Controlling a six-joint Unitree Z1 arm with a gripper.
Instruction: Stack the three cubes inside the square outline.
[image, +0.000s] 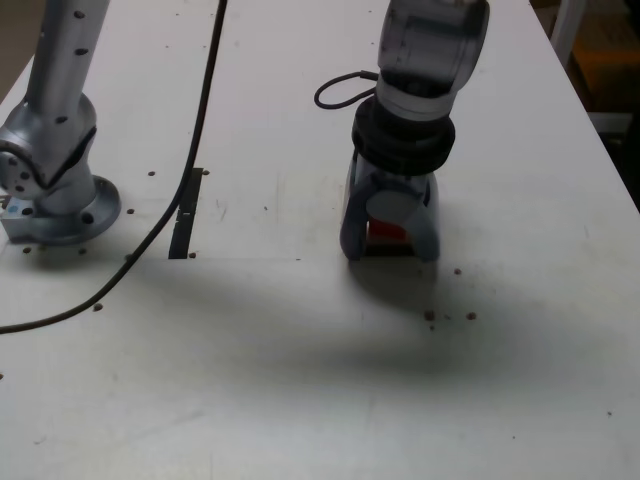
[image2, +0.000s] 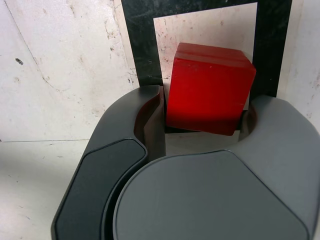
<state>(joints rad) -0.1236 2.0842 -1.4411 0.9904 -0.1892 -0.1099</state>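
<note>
While the gripper (image: 390, 245) is lowered onto the white table (image: 300, 380), a red cube (image2: 207, 90) is seen between its two jaws, set inside the square outline (image2: 137, 45), whose black border frames the block in the wrist view. The jaws are spread a little wider than the cube: a narrow gap is visible on one side, while contact on the other side cannot be ruled out, so the block is judged to be resting on the surface rather than pinched. In the exterior view only a sliver of red (image: 385, 232) is shown between the grey fingers. No yellow or green cube is visible in either view, and the red block appears to be the base of the stack.

The cube is judged to be rigid, light and smooth-faced, with a slight gloss that could make it slippery. It would best be taken on two opposite flat faces, squarely and near mid-height, so that it is not twisted out of the outline. A dark cable (image: 195, 150) is seen trailing past the arm's base (image: 55, 190).
</note>
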